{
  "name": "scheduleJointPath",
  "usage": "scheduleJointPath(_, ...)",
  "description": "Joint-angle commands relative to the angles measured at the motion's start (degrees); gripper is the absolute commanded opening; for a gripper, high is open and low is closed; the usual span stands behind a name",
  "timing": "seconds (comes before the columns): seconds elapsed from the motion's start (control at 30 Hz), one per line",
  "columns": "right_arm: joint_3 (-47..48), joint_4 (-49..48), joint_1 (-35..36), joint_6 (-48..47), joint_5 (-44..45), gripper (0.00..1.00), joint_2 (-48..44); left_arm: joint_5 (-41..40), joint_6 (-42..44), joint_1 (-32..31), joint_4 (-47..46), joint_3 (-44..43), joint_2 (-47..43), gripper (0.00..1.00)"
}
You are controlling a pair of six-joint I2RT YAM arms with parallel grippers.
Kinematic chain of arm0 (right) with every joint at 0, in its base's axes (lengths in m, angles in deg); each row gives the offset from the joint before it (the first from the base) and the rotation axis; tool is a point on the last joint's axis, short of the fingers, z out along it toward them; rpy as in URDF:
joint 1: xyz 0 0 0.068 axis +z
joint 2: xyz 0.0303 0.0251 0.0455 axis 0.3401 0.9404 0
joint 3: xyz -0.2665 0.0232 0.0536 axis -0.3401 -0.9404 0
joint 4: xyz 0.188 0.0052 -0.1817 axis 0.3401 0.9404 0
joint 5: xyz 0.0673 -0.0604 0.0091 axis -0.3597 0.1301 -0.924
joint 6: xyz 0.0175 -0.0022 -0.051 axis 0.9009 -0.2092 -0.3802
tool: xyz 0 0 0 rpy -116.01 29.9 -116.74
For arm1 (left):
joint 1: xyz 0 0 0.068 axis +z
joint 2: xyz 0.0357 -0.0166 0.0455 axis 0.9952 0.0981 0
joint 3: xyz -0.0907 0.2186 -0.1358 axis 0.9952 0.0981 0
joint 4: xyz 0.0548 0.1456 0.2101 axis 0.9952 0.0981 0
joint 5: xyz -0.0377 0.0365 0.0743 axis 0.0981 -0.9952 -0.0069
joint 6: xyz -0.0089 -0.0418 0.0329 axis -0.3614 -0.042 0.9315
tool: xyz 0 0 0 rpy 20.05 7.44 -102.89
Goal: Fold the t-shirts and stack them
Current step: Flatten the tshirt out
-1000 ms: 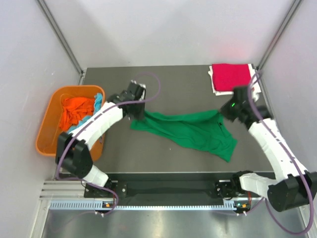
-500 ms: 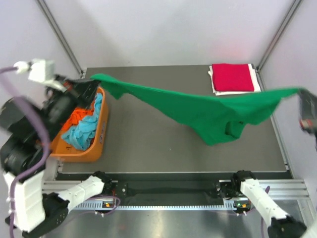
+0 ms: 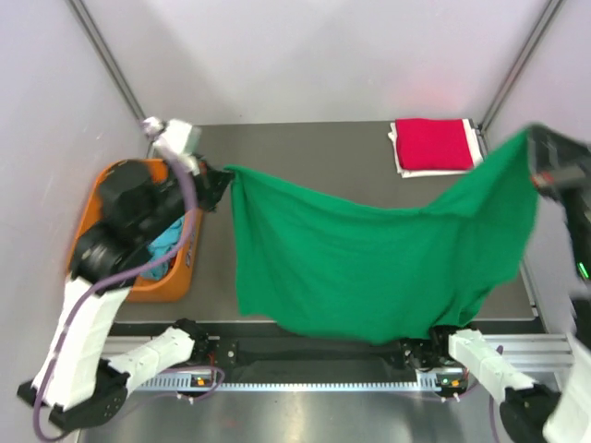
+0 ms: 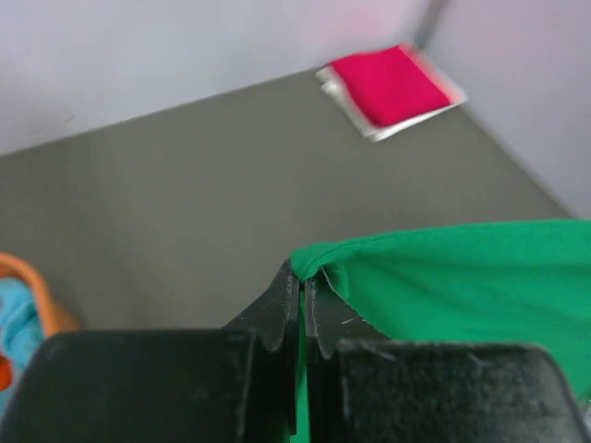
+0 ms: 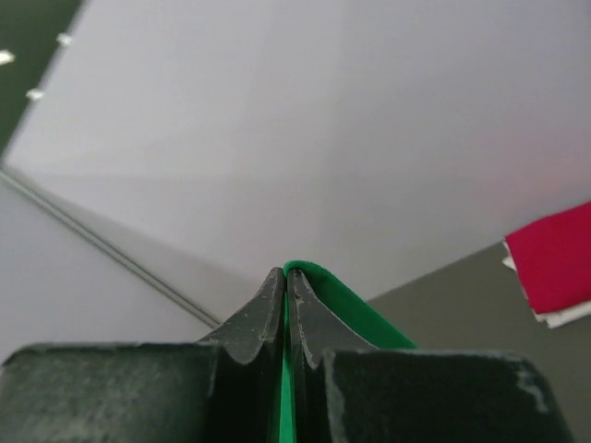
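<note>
While green t-shirt (image 3: 360,277) hangs spread over table (image 3: 323,152) — left fingers (image 4: 275,316), right fingers (image 5: 260,314) clamped on its corners.

Left arm (image 3: 81,328): we log white shells on the long links and rounded black housings at the joints.
Wrist block (image 3: 175,138): white and boxy with softened corners, at the far end of the left arm.
Cable (image 3: 187,198): dull purple and thin. We trace it along the left arm to a loose loop near the base.
Right arm (image 3: 487,362): same white links and black joints. The upper part is blurred, so we record no detail there.
Indicator light (image 3: 580,269): a small green dot on the right arm.
Left hand (image 4: 301,288): matte black, with two blocky bodies narrowing to thin wedge fingers. We note pale scuffs near the tips.
Right hand (image 5: 286,281): black wedges of the same shape, with pale flecks on one block's corner.
</note>
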Motion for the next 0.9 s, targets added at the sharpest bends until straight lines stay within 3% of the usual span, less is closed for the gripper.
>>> scheduleJointPath(0.0, -2.6, -8.9, -0.3, -7.0, -1.7, 0.00, 12.2, -12.3, 6.5, 0.0, -7.8, 1.0, 7.9, 0.00)
scheduleJointPath(0.13, 1.0, -13.6, -0.3, -12.4, 2.9, 0.00, 21.3, -18.8, 12.4, 0.1, -17.8, 0.1, 17.1, 0.00)
scheduleJointPath(0.27, 11.7, -14.4, -2.0, -16.3, 4.8, 0.00, 31.1, -20.9, 21.1, 0.2, -25.2, -5.5, 23.9, 0.00)
scheduleJointPath(0.47, 24.6, -12.5, -3.8, -16.4, 1.8, 0.00, 38.9, -16.6, 24.3, 0.8, -19.2, -16.7, 29.3, 0.00)
scheduleJointPath(0.67, 19.9, -11.1, -3.9, -15.3, 2.2, 0.00, 30.3, -9.4, 21.5, 0.7, -19.9, -11.0, 18.0, 0.00)
scheduleJointPath(0.87, 14.4, -7.0, -3.9, -15.2, 4.5, 0.00, 15.2, 6.3, 14.7, 0.7, -14.9, -9.9, 6.7, 0.00)
